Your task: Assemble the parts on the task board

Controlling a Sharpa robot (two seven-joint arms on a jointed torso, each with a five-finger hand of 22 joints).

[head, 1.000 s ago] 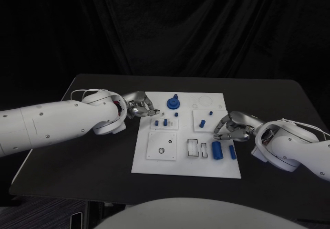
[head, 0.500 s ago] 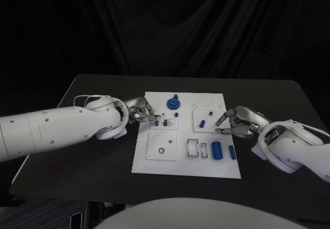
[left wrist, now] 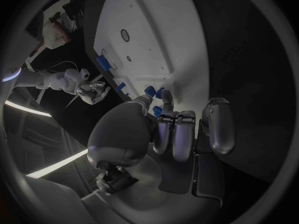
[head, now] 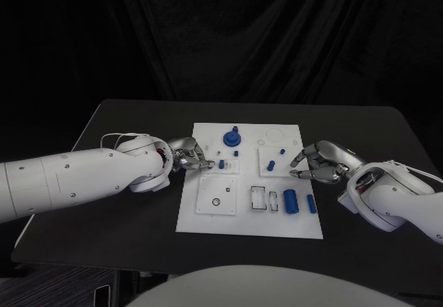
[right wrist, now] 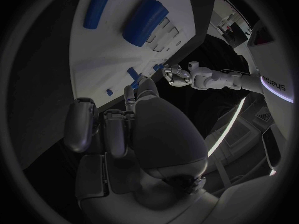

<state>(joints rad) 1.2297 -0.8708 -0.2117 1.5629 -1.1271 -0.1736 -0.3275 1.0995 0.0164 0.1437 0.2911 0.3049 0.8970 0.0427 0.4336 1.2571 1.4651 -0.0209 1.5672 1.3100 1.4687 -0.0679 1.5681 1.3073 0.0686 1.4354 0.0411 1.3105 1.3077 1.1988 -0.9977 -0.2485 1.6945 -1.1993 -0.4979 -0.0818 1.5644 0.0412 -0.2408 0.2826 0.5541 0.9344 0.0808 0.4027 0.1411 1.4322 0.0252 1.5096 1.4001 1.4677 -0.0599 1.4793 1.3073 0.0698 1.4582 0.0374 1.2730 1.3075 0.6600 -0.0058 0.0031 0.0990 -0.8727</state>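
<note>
White task board [head: 214, 217], mid-table, part assembled: tall blue knob [head: 232, 136] and small blue pegs [head: 216, 165] seated, blue cylinder [head: 290, 200] and rod [head: 312, 204] loose; my left hand [head: 191, 155] fingers the pegs, grip unclear, my right hand [head: 317, 165] curled, empty.

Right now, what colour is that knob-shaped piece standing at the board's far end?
Blue knob-shaped piece, clearest in the head view.

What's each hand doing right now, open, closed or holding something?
Left hand: at the small blue pegs; whether it grips one cannot be told.
Right hand: fingers curled, nothing visibly held.
</note>
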